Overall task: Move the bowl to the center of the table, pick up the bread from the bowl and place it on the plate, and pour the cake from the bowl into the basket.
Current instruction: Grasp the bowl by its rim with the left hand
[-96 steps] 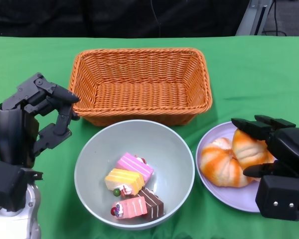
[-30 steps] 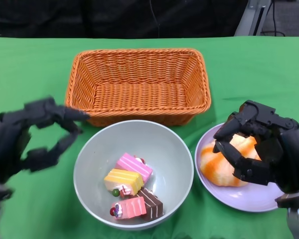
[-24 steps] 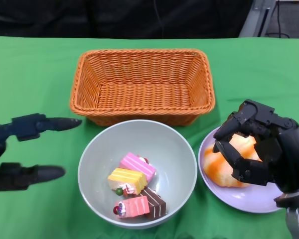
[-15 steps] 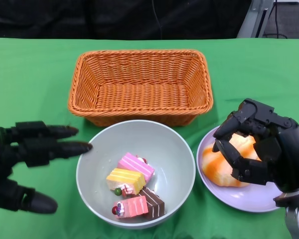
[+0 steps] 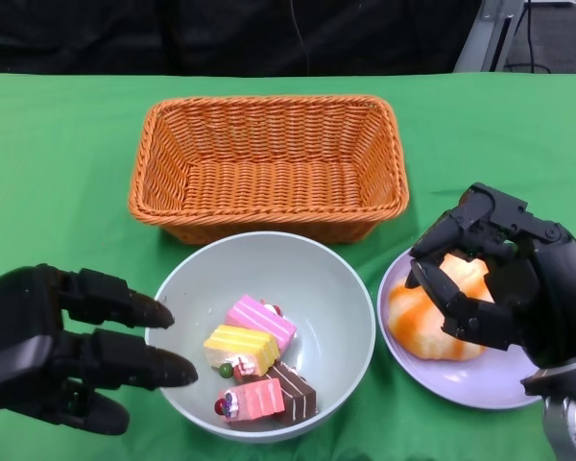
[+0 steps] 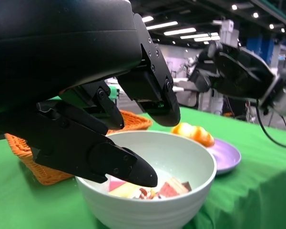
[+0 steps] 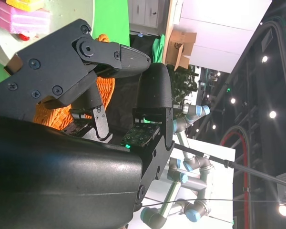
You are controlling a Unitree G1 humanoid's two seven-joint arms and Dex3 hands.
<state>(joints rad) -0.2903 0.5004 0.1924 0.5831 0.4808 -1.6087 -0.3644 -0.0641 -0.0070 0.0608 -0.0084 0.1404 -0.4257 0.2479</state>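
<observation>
The grey bowl [image 5: 269, 242] stands in front of the basket [image 5: 269, 163] and holds several small cake pieces [image 5: 254, 336]. My left hand [image 5: 67, 355] is at the bowl's left rim with its fingers stretched out and apart. In the left wrist view the left hand's fingers [image 6: 133, 169] straddle the rim of the bowl [image 6: 181, 191] without closing on it. The orange bread [image 5: 418, 322] lies on the lilac plate [image 5: 461, 379]. My right hand [image 5: 499, 279] hovers over the bread with bent, closed fingers and holds nothing.
The orange wicker basket is empty and sits just behind the bowl, its front wall nearly touching the rim. The plate lies close to the bowl's right side. Green cloth covers the table [image 5: 58, 173]; its far edge runs behind the basket.
My left hand has come down from beside the basket to the bowl's left rim, fingers now spread toward it. My right hand has risen well up off the bread.
</observation>
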